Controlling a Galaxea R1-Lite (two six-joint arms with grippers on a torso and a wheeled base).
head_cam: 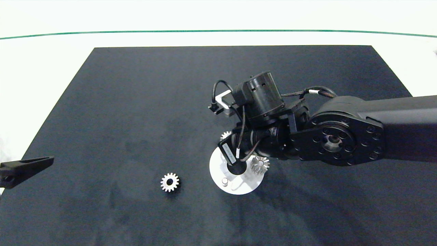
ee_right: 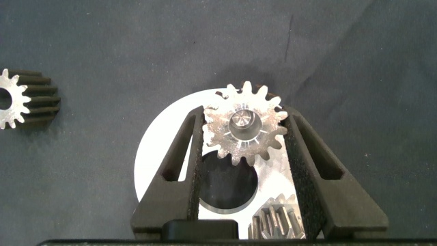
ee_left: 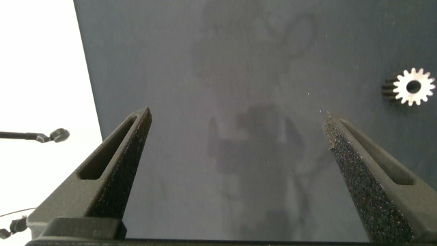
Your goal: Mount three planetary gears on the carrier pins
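Note:
The white carrier disc (head_cam: 239, 186) lies on the black mat, with one bare carrier pin (head_cam: 224, 181) standing at its near side. One planetary gear (head_cam: 260, 164) sits on the disc's right pin. A second gear (ee_right: 244, 130) sits over the far pin, whose tip shows through its centre hole, and my right gripper (ee_right: 244, 116) is shut on it, a pad against its teeth on each side. A third gear (head_cam: 169, 182) lies loose on the mat, left of the disc. My left gripper (ee_left: 236, 116) hangs open over bare mat at the left edge, the loose gear (ee_left: 413, 87) off to one side of it.
The black mat (head_cam: 136, 102) covers most of the white table, with a green line (head_cam: 136, 32) along the far side. My right arm (head_cam: 341, 136) reaches in from the right and hides the disc's far part in the head view.

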